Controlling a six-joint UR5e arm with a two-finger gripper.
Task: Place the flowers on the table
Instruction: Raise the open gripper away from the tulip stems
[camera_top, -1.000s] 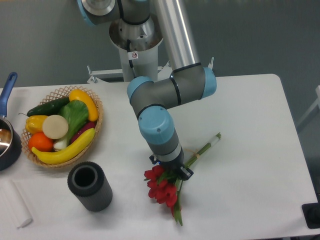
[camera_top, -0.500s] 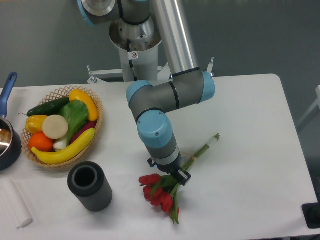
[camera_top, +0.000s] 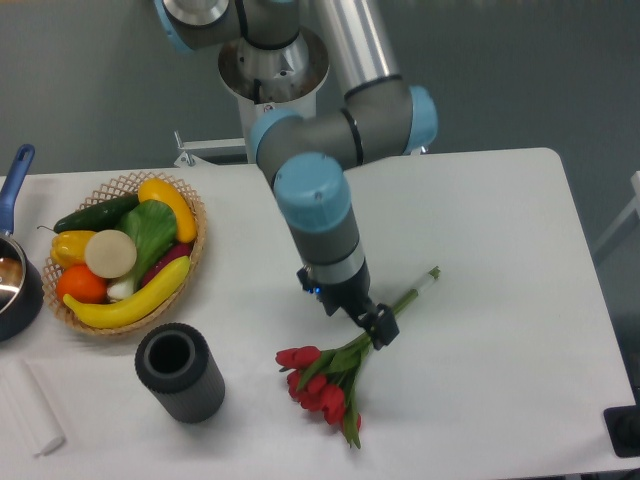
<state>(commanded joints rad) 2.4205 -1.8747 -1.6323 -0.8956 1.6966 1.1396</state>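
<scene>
Fingers (camera_top: 381, 329) are lifting away from the stems, opened apart. Flowers (camera_top: 325, 385) lie flat on the counter (camera_top: 500, 220), blooms toward the front edge, so placement looks done; release already done.

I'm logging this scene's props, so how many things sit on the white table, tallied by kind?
Red tulip bunches with green stems: 1
Woven baskets of fruit and vegetables: 1
Dark grey cylinders: 1
Dark pots with blue handles: 1
White rolled cloths: 1
Total: 5
</scene>
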